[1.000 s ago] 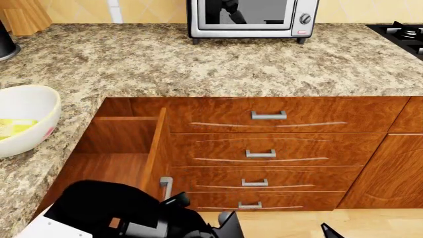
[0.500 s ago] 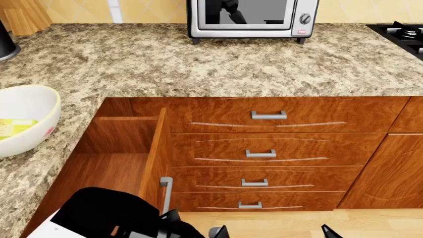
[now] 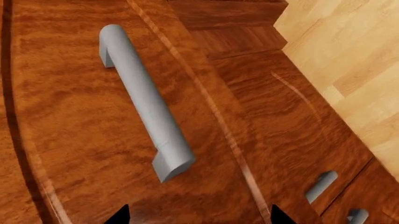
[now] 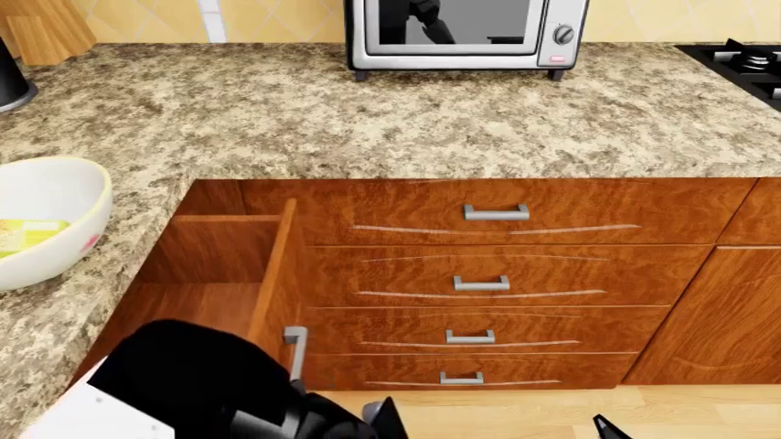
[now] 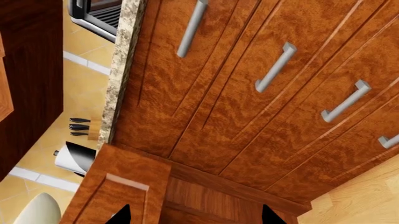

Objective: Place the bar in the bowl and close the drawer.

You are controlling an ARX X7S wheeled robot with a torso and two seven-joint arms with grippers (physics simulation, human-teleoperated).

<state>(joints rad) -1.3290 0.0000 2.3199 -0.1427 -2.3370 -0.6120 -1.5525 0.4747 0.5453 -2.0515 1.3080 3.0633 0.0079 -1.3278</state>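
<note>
One pale yellow bar in white bowl, reddish drawer open, both grippers spread.

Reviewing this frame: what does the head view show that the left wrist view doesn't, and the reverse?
Only the head view shows the bowl with the bar inside it, the granite counter, the microwave and the open drawer interior. Only the left wrist view shows the left end effector fingertips, spread apart just short of the drawer front. Both show the drawer's silver handle and the stacked drawer fronts.
</note>
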